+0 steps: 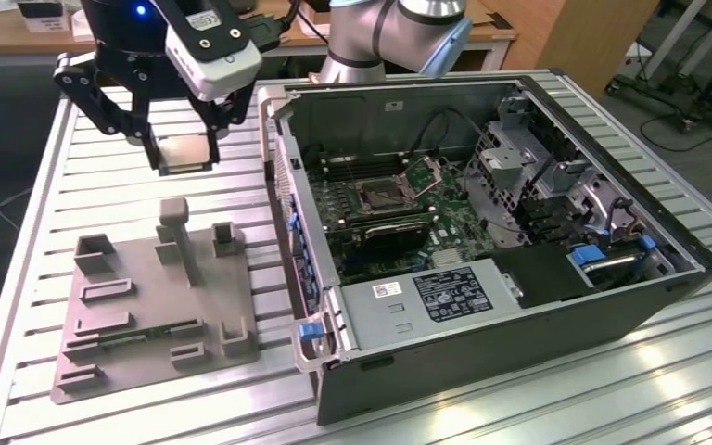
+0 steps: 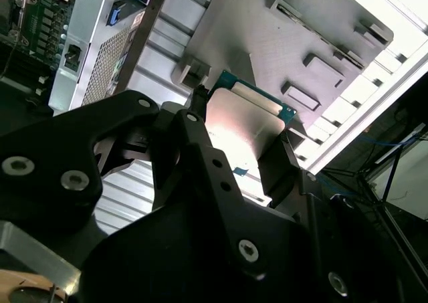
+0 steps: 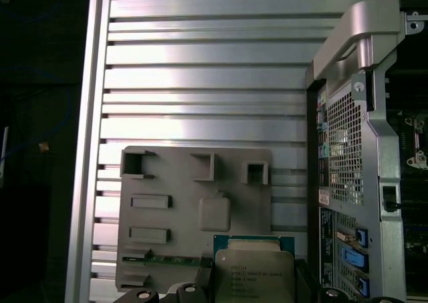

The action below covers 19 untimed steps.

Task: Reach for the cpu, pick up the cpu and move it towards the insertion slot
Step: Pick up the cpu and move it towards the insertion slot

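The cpu (image 1: 186,154) hangs in the air, above the slatted table and just beyond the grey holder plate (image 1: 146,297), to the exterior view's left of the open computer case. My gripper (image 1: 184,148) is shut on the cpu, one black finger on each side. Its silver top (image 3: 254,273) faces the first wrist view, and the second wrist view has the cpu (image 2: 241,126) between the fingers (image 2: 190,132). The insertion slot (image 1: 381,195) lies in the green motherboard inside the case, its silver retention plate (image 1: 430,171) tilted up, well to the exterior view's right of the gripper.
The grey holder plate (image 3: 194,209) carries raised blocks, a tall post (image 1: 174,222) and a thin green circuit strip (image 1: 133,336). The case wall (image 1: 285,185) stands between gripper and motherboard. A black card (image 1: 387,239), drive cages (image 1: 523,158) and cables crowd the case.
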{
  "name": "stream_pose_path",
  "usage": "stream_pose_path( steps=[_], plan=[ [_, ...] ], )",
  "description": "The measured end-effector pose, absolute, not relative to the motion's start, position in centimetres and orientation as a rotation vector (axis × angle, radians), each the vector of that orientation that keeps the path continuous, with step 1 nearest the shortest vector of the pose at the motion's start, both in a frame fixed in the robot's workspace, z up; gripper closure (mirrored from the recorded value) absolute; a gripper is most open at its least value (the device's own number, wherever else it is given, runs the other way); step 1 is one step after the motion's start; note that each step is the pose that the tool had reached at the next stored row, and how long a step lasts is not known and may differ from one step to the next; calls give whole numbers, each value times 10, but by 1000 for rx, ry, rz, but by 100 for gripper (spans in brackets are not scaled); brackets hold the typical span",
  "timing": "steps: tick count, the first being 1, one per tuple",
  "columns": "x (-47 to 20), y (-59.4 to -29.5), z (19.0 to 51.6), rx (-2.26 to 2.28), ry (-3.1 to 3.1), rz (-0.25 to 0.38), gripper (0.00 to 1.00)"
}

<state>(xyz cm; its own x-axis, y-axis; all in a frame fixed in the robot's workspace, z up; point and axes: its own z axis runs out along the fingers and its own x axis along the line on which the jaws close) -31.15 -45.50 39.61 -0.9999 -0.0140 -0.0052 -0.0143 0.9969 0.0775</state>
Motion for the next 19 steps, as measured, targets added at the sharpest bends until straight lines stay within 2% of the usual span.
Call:
stream_pose_path(
  steps=[19],
  plan=[
    [-306,-455,396,-22,3135,122,45]
  ],
)
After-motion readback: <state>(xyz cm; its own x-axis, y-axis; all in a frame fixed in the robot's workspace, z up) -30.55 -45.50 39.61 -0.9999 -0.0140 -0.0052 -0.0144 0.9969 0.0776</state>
